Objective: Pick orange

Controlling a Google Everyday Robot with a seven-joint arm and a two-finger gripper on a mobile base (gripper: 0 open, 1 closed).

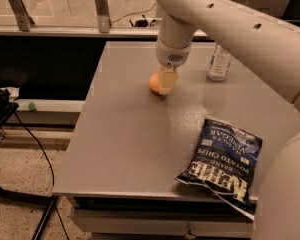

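Observation:
The orange (pixel 153 83) is a small round orange-yellow fruit lying on the grey table (pixel 125 134), near its far middle. My gripper (pixel 163 87) hangs straight down from the white arm (pixel 200 14) and is right at the orange, low over the table. It covers the fruit's right side, so only the left part of the orange shows.
A dark blue chip bag (pixel 222 161) lies at the table's front right. A clear plastic bottle (pixel 219 61) stands at the back right. Metal posts (pixel 102 6) line the back edge. A black cable (pixel 35 144) runs over the floor on the left.

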